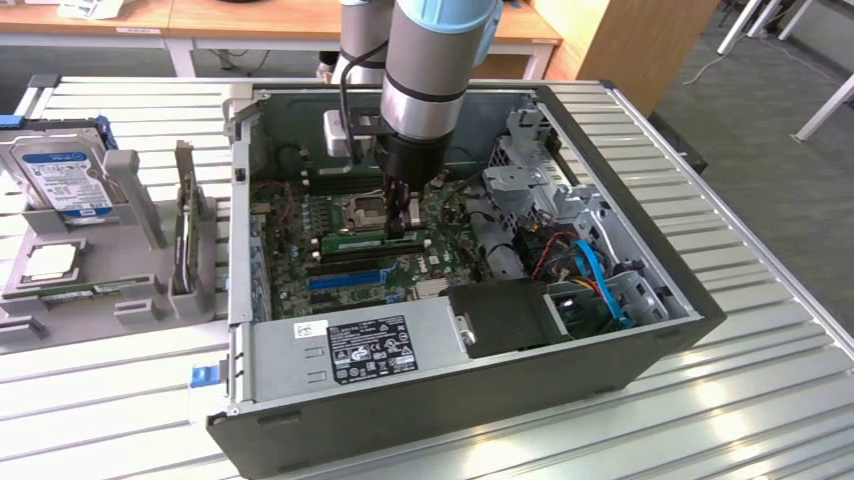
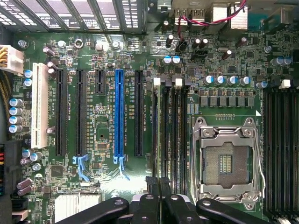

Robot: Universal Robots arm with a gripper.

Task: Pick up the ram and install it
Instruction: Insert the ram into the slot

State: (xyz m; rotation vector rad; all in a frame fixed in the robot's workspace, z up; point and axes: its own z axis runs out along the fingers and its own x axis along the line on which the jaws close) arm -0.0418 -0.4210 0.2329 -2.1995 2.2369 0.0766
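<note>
Green ram (image 1: pixel 354 241); one blue slot (image 2: pixel 119 114), one white slot (image 2: pixel 40 105).

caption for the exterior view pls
gripper inside the open pc case, shut on the green ram at the motherboard slots

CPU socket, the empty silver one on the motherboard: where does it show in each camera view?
Exterior view: CPU socket, mid-motherboard, beside the ram.
Wrist view: CPU socket between two banks of black memory slots.
Shared landmark: the blue expansion slot.
</note>
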